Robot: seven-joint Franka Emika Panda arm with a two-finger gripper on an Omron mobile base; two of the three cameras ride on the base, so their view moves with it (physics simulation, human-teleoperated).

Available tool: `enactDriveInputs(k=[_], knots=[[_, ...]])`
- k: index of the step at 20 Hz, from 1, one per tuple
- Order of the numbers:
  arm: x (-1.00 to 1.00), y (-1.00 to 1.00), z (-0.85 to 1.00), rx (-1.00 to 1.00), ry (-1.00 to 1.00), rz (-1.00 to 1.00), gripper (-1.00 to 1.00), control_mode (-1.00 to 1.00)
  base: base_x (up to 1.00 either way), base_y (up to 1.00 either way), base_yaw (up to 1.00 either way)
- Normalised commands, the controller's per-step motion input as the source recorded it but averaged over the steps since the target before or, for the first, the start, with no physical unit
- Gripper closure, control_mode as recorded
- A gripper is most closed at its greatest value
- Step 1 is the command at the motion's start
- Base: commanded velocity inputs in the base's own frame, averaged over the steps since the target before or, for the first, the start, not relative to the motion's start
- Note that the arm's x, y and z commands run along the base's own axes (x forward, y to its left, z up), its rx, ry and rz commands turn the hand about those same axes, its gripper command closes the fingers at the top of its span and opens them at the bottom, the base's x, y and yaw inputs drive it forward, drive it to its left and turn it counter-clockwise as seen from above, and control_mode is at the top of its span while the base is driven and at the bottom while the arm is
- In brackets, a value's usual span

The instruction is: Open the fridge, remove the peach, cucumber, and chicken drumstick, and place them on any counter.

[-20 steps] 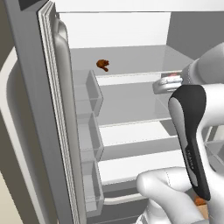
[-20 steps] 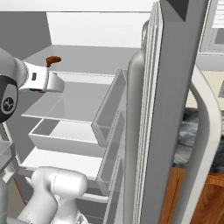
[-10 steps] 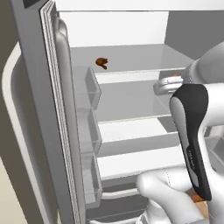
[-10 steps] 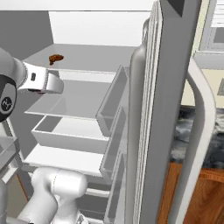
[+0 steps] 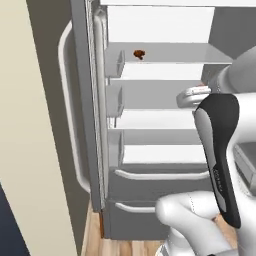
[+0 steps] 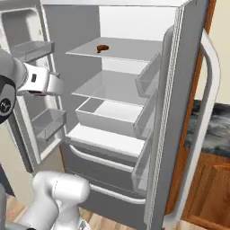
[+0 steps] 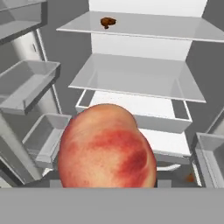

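Hand view: peach (image 7: 107, 148) hides pincer's tips.

We note fridge (image 6: 179, 90) outer skin: dark grey, matt, metal-like. Handles (image 6: 204, 130): pale, smooth, slight sheen. Inner back wall: white, flat, plastic look. Shelves (image 7: 140, 76): clear glass-like panes, smooth, pale edges. Door bins (image 7: 26, 83): translucent plastic, glossy. We see peach (image 7: 107, 146): soft matt skin, orange with red blotches, no shine. Drumstick (image 6: 102, 48) on top shelf's left half: brown, dull, rough-looking. Counter (image 6: 215, 130): marbled stone, polished. Cabinet (image 6: 211, 188) beneath: brown wood, satin. Floor (image 5: 95, 240): light wood planks, matt.
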Motion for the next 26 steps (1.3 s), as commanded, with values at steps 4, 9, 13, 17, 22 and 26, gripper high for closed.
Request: enactDriveInputs(k=[4,9,13,17,22,26], knots=[[0.0,0.0,0.0,0.0,0.0,0.0,1.0,1.0,-0.71,-0.04,0.75],[0.0,0.0,0.0,0.0,0.0,0.0,1.0,1.0,-0.73,-0.11,0.89],[0.0,0.0,0.0,0.0,0.0,0.0,1.0,1.0,-0.77,-0.11,0.89],[0.0,0.0,0.0,0.0,0.0,0.0,1.0,1.0,-0.77,-0.11,0.88],[0.0,0.0,0.0,0.0,0.0,0.0,1.0,1.0,-0.74,-0.08,0.88],[0.0,0.0,0.0,0.0,0.0,0.0,1.0,1.0,-0.64,-0.08,0.9]])
